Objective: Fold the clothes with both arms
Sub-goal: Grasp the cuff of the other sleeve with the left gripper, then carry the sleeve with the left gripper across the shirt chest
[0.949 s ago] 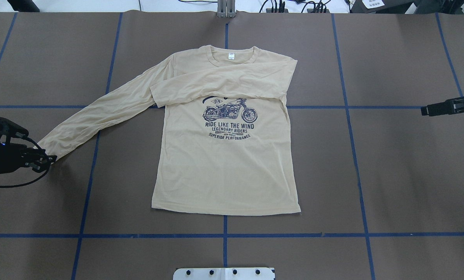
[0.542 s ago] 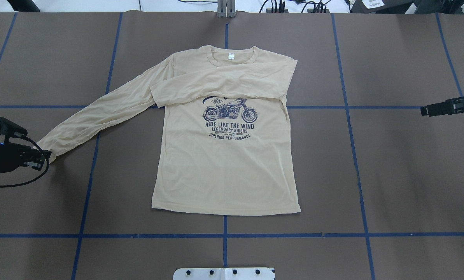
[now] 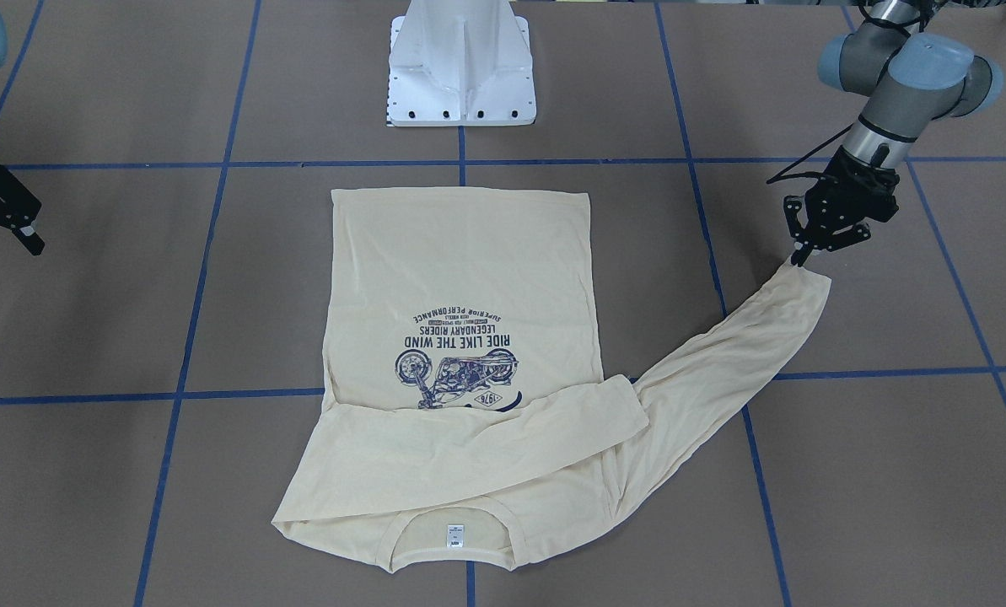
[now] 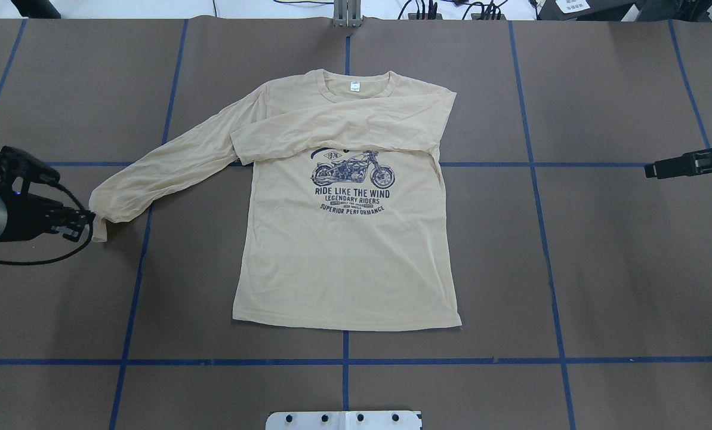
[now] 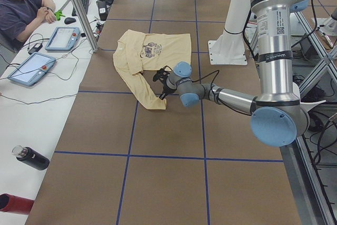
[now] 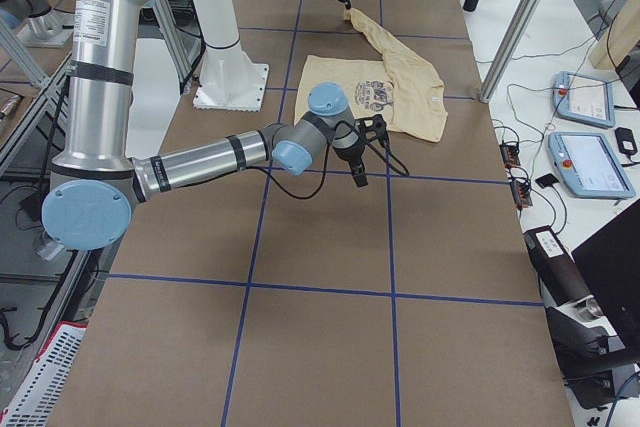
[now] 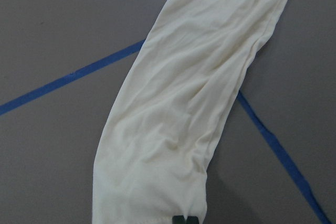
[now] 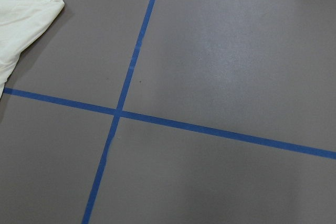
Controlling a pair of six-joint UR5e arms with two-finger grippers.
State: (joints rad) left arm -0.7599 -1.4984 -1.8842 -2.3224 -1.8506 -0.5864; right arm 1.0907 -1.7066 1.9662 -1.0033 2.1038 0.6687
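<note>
The pale cream long-sleeved shirt (image 4: 344, 263) lies flat, print up, in the middle of the table (image 4: 600, 269), collar at the far side. One sleeve (image 4: 344, 128) is folded across the chest. The other sleeve (image 4: 170, 167) stretches out to my left gripper (image 4: 87, 221), which is shut on its cuff and holds it just above the table (image 3: 798, 257). The left wrist view shows that sleeve (image 7: 194, 103) running away from the fingertips (image 7: 181, 219). My right gripper (image 4: 648, 171) hovers open and empty far to the right of the shirt (image 3: 34, 244).
Blue tape lines (image 4: 546, 251) mark a grid on the brown table. The white pedestal base (image 3: 460, 67) stands at the robot's edge. A person (image 5: 21, 9) sits at a side bench with tablets; a dark bottle (image 5: 31, 157) lies there too.
My left gripper has moved toward the shirt and up with the cuff in it, so the sleeve end now bunches and hangs. The right arm has barely moved.
</note>
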